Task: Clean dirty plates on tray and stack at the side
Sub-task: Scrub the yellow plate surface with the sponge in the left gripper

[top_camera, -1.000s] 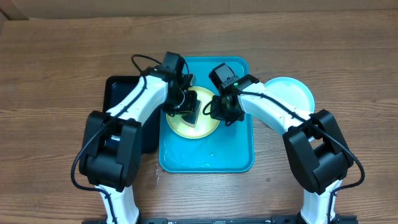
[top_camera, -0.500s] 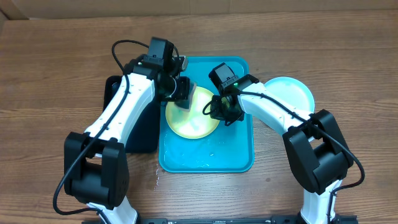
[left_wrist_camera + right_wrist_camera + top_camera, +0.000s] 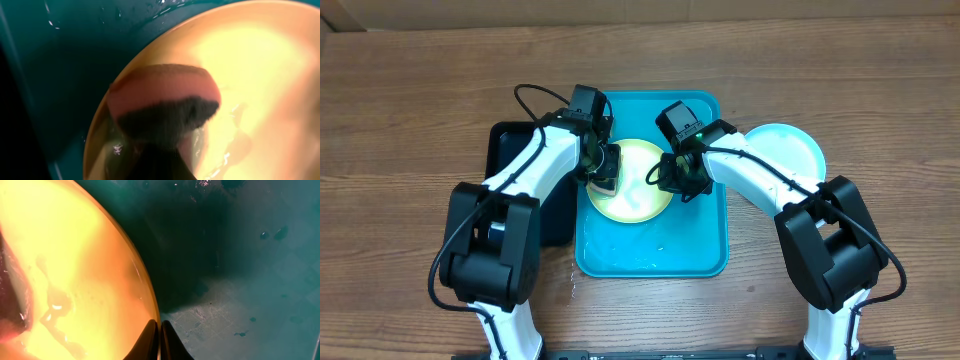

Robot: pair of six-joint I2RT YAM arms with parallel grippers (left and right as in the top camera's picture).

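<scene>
**K:** Left gripper [image 3: 604,180] is clamped on the sponge [image 3: 165,107], which is pressed onto the yellow-green plate [image 3: 632,203] in the middle of the tray [image 3: 655,258].

**M:** Right side?

**K:** Right gripper [image 3: 671,184] is pinched shut on that plate's rim, on the side toward the tray's right wall. Pinning it, I'd say.

**M:** What's left to scrub?

**K:** Smear [image 3: 50,302] mid-plate, just tray-right of the sponge. Left arm's nearer. Next stroke should run across the tray's short axis, toward the right gripper. Plate's round, so no axis to line up.

**M:** Change vs earlier?

**K:** Half a second back the sponge was up over the plate's far-left part. It's now back on the plate's left part. Right gripper hasn't moved. Light-blue plate [image 3: 790,150] is off the tray's right side, same spot.
</scene>
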